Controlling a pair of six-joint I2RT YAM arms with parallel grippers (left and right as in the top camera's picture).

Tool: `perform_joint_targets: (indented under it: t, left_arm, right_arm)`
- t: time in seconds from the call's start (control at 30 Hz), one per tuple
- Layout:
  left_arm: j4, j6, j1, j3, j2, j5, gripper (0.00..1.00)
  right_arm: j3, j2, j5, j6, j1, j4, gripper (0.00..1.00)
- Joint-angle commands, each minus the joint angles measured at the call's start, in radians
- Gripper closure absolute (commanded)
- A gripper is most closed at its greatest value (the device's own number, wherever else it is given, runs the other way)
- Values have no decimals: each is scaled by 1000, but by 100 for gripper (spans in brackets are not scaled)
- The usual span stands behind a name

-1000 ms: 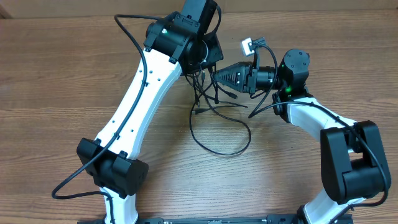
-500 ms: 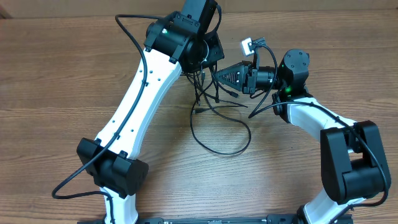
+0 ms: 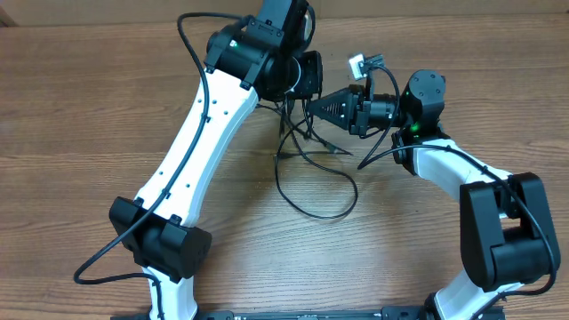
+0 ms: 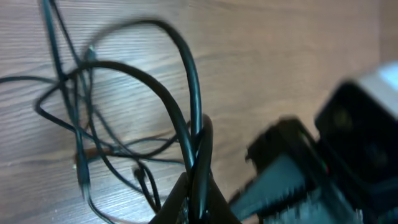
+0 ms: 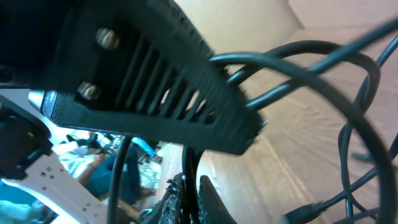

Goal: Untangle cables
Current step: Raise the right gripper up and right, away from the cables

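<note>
My right pincer (image 5: 188, 190) has just clamped onto a strand of the cables (image 4: 194, 93) near the worktop's (image 3: 89, 107) 12 o'clock, at 4 o'clock from my left pincer (image 4: 198, 190), which grips them too, so pulling apart looks possible.

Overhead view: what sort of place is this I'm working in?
Probably a robotics lab bench: a wood-grain table, a left arm and a right arm mounted at its near edge, and a tangle of black cables.
</note>
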Motion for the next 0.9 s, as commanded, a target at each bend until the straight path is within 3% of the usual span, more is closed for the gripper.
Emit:
perform_joint_targets:
  t: [0.0,0.27,0.57,0.67,0.8,0.87]
  left_arm:
    - [-61,133,-16,1,-4,192,96]
    - [-148,134,-18,1,-4,180,96]
    - [-142,125,-17,1,-4,98,95]
    - [-117,117,-16,1,-4,98,95]
    - [-74,39,-8,1,-4,98,96]
    - [-55,-16,3,2,-4,99,96]
  right_arm:
    - [4,-21,183,-75,-45,5,96]
    - [4,-21,225,-80,-91,194,96]
    - [4,-21,229,110,-116,409,96]
    - [4,-21,184,119,-116,399,96]
    - [4,-21,116,118,-116,262,95]
    - [4,-21,100,104,-116,159,80]
